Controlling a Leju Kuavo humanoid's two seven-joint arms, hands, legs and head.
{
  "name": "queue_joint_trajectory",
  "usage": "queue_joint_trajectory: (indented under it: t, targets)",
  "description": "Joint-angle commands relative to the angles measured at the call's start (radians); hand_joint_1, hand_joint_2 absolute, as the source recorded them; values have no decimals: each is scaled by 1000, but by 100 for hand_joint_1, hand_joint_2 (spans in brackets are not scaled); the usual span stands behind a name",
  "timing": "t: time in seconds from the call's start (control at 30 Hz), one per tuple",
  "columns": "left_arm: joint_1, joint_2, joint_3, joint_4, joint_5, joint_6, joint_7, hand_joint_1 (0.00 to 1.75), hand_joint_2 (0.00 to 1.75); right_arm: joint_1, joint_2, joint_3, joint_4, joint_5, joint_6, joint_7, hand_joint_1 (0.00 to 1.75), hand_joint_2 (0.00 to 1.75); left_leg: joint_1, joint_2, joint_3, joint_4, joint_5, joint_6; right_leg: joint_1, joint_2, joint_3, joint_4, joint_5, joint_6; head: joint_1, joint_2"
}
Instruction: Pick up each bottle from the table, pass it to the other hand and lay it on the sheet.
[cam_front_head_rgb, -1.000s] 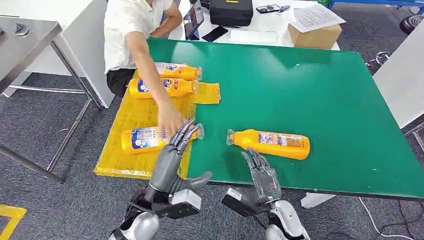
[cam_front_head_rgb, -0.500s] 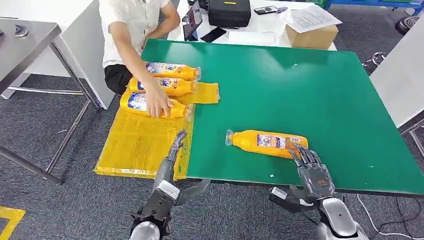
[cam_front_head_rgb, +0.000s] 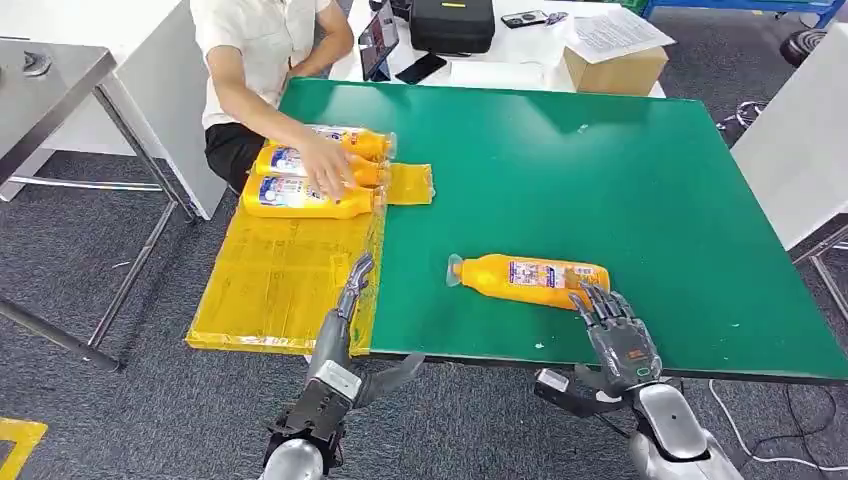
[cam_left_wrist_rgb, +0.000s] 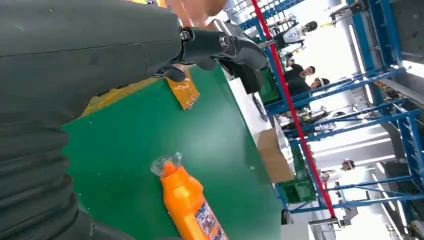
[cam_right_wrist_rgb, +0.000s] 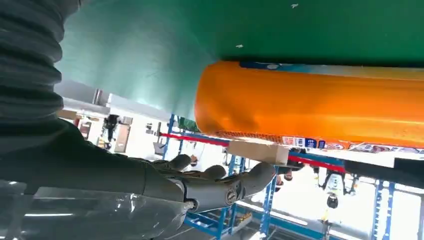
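From the head view I see one orange bottle (cam_front_head_rgb: 530, 280) lying on its side on the green table (cam_front_head_rgb: 600, 170), cap toward the yellow sheet (cam_front_head_rgb: 280, 270), well apart from the three other bottles (cam_front_head_rgb: 305, 175) that lie side by side at the far end of that sheet. A person's hand (cam_front_head_rgb: 328, 165) rests on those three. My right hand (cam_front_head_rgb: 615, 335) sits at the near table edge just beside the base end of the lone bottle, fingers (cam_front_head_rgb: 597, 300) spread and holding nothing; whether the tips touch the bottle I cannot tell. My left hand (cam_front_head_rgb: 345, 325) is at the near edge where sheet and table meet, fingers stretched forward, thumb out to the side, empty. In the left wrist view the left hand's dark fingers (cam_left_wrist_rgb: 225, 45) reach out straight over the table with nothing between them, and the bottle (cam_left_wrist_rgb: 187, 200) lies on the green surface past them, its clear cap pointing toward a corner of the sheet (cam_left_wrist_rgb: 182, 90). In the right wrist view the bottle's orange body (cam_right_wrist_rgb: 310, 102) lies along the table, very close, and the right hand's thumb (cam_right_wrist_rgb: 220, 187) stands clear of it, gripping nothing.
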Motion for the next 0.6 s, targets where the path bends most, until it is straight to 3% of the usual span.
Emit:
queue_joint_trajectory:
  t: [0.03,0.4,0.6]
  targets:
    - [-37,17,-26,57,5,6,-6,0,175,-211,51,36,156,-3,-50,0,0,175,0,9,0,1,0,-2,0,9,-3,1,3,-1,0,0]
    - [-12,44,-98,60,1,-53,29,0,175,-194,61,47,23,-54,-65,-14,0,175,0,12,-14,0,11,-1,0,13,-17,1,10,-1,1,0]
    - [-15,46,-115,72,2,-63,30,0,175,-191,62,51,-1,-66,-50,-13,0,175,1,-2,-9,-2,20,-2,1,0,-12,-2,8,-2,-1,0]
